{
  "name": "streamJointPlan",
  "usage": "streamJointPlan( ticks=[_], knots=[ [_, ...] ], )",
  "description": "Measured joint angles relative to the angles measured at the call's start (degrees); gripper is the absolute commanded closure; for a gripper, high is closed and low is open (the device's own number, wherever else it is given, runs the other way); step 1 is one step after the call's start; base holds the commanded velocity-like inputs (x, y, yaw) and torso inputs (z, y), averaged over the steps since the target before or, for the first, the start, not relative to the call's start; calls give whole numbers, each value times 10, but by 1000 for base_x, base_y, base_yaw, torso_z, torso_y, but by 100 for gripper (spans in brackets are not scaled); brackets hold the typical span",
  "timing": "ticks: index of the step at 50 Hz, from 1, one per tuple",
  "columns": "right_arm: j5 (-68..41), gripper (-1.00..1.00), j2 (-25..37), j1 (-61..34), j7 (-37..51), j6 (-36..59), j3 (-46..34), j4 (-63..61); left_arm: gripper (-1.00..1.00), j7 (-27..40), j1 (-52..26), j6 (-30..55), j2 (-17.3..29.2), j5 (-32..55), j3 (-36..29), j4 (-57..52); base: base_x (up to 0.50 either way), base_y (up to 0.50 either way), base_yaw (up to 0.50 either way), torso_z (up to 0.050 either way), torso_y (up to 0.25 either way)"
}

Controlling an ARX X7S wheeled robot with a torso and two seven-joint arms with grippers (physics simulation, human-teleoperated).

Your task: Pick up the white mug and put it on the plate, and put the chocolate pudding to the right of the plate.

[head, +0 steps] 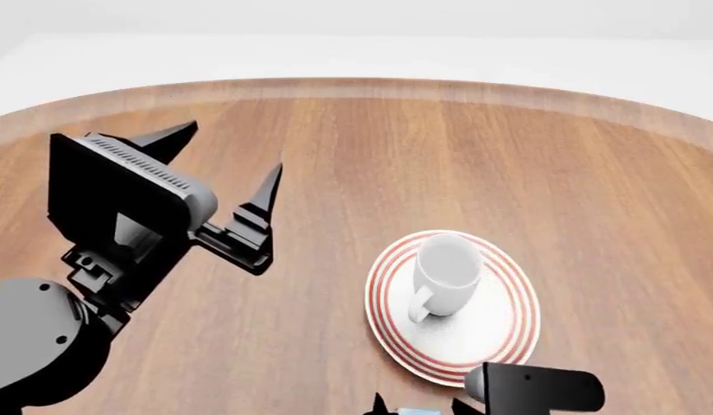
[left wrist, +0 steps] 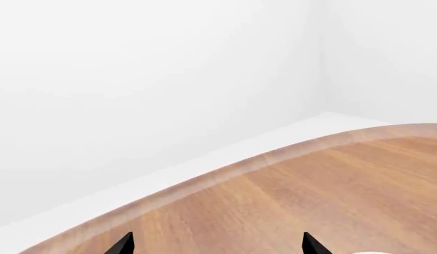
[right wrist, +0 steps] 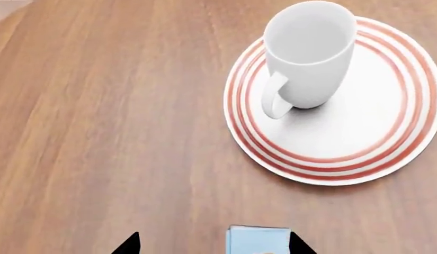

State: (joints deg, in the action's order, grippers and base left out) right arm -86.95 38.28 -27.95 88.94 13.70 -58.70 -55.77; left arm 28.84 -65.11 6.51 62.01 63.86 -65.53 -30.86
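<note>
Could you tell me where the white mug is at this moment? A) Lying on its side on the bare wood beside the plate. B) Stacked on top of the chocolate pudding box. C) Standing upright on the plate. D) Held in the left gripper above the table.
C: the white mug stands upright, mouth up, on the plate with its handle toward the plate's edge, and no gripper touches it.
</note>
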Motion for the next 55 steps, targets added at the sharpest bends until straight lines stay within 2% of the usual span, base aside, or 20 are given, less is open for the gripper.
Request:
streamJointPlan(
  ticks=[55],
  knots=[
    [-1,-100,37,38,-49,-13,23,55,-100,0,15,-5,-6,1,2,11,0,0,0,0,0]
  ],
)
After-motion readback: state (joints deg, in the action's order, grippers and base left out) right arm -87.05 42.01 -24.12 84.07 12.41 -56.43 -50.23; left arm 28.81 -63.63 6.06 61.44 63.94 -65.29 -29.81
